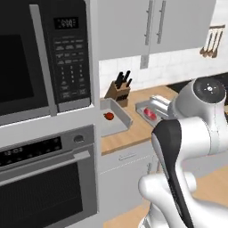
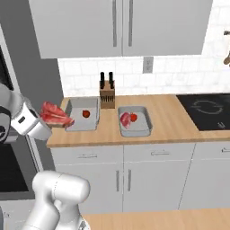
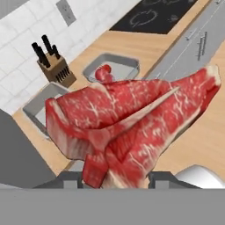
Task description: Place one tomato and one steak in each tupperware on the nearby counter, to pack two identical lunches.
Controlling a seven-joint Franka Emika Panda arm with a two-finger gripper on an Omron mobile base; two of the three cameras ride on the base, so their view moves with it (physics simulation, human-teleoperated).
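From the left base view, the microwave (image 1: 44, 58) has a small lit display and a keypad, but its writing is too blurred to read. On the light wood counter (image 1: 138, 129) sit two shallow grey tupperware trays: the left tupperware (image 1: 113, 116) holds one glossy red tomato (image 1: 108, 116), while the right tupperware (image 1: 153, 109) shows a pinkish-red piece behind the white arm. A wooden knife block (image 1: 118, 91) stands by the tiled wall. From the right base view, the gripper (image 2: 47, 120) hangs just off the counter's left end, pinching a marbled raw steak (image 2: 56, 114) beside the left tray. The right tray holds a second steak (image 2: 126, 119) with a tomato touching it. In the hand view, the held steak is a floppy, white-veined slab clamped between the dark fingers (image 3: 72, 180), and a black stovetop (image 3: 154, 15) lies beyond.
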